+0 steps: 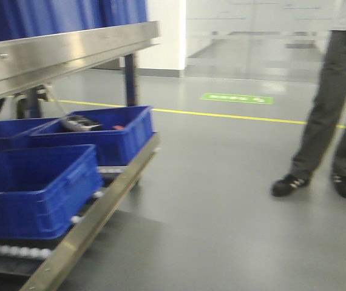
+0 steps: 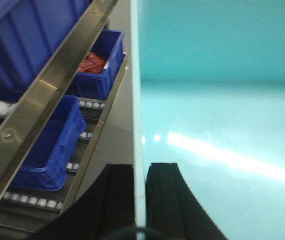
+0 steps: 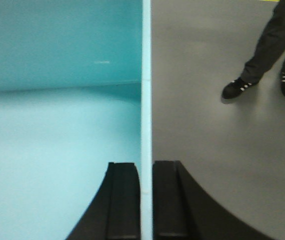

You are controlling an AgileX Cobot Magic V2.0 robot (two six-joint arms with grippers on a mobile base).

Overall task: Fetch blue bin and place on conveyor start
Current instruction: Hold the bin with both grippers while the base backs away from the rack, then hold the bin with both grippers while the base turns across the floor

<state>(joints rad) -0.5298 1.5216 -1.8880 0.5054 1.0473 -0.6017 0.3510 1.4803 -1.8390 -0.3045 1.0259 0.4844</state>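
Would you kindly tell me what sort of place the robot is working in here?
Most likely a factory or warehouse floor: a stainless-steel roller rack holds dark blue crates, and the smooth grey floor carries a yellow line and a green marking.

Blue bin (image 3: 57,50) cropped; person (image 1: 334,103) cut at waist; crate item (image 1: 82,123) blurred, perhaps electronic.

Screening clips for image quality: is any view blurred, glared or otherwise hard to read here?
Exterior front view: motion blur softens the dark blue crates and the bystander's shoes. Left wrist view: a bright glare streak crosses the floor of the blue bin. Right wrist view: evenly lit, bin wall crisp, right gripper reads plain black.
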